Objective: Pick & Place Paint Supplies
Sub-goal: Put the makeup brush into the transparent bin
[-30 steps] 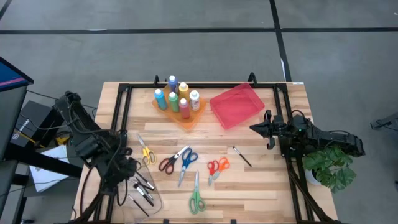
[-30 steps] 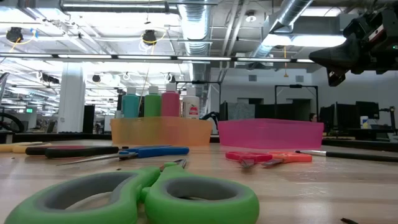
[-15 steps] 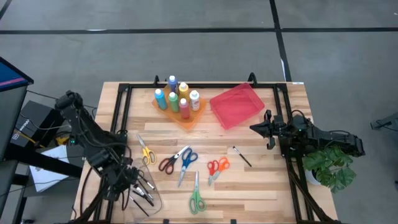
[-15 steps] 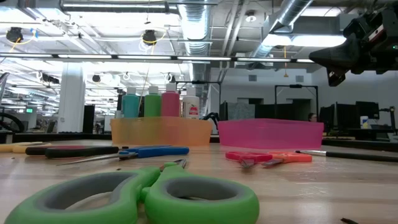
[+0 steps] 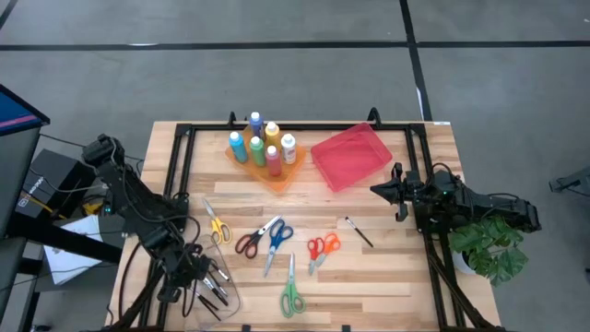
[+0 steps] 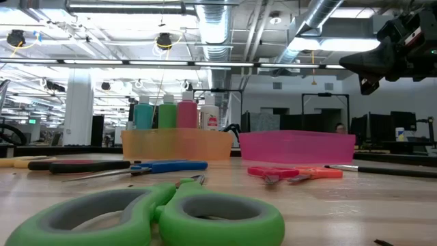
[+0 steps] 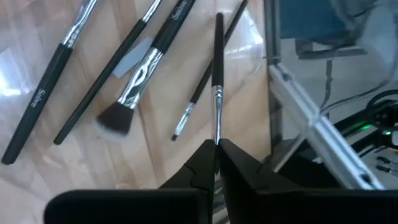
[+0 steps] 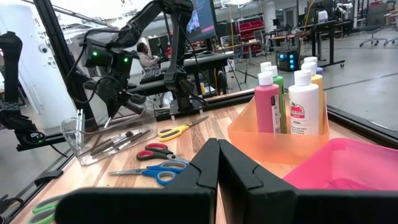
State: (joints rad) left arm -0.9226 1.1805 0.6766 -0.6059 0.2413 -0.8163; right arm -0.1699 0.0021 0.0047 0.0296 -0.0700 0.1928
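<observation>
Since a second ago the left arm has swung farther toward the near left corner of the tabletop (image 5: 387, 277), above the clear tray (image 5: 219, 288) of brushes. Its left pincer (image 7: 217, 147) is pinched shut on a thin dark-handled brush (image 7: 217, 74), lifted over the others. The right pincer (image 5: 376, 190) hangs closed and empty beside the pink tray (image 5: 350, 155).

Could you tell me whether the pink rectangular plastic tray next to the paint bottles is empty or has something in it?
Empty, as far as visible: the high view shows only bare pink floor inside the pink rectangular plastic tray, beside the orange tray of upright paint bottles.
</observation>
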